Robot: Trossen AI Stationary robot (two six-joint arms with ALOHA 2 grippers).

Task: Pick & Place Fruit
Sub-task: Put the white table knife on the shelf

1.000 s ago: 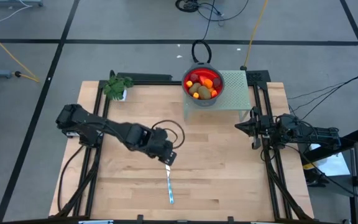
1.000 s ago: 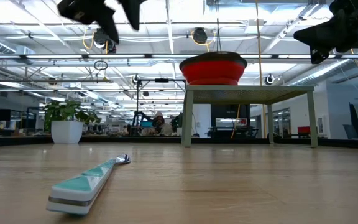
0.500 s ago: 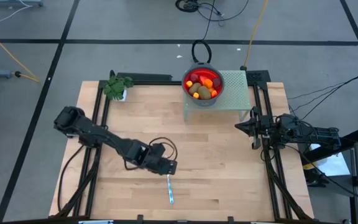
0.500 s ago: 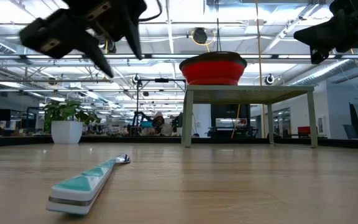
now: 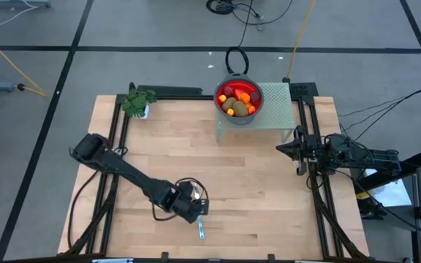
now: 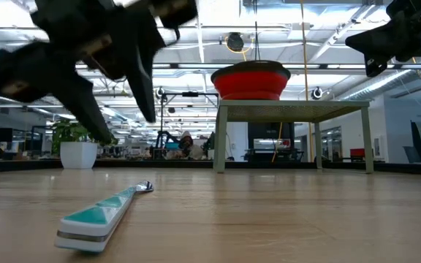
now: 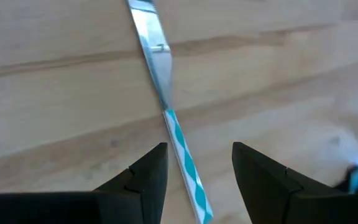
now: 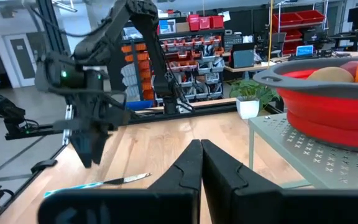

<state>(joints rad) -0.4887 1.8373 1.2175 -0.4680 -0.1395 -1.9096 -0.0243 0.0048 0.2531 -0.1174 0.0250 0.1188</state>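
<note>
While the wooden table [image 5: 262,197] lies mostly bare, the left gripper [image 7: 197,171] hangs just above the knife [image 7: 169,118], fingers parted astride its striped handle without touching it. Well beyond that claw, on a small green stand [image 5: 278,102], a red bowl [image 6: 251,79] holds the fruit [image 5: 238,101]. Off at the table's edge, the right gripper [image 8: 200,165] waits with fingers pressed together, holding nothing.

I saw a teal-handled knife [image 5: 200,227] flat on the wooden table [image 5: 269,190], a potted plant [image 5: 137,101] at the far corner
</note>
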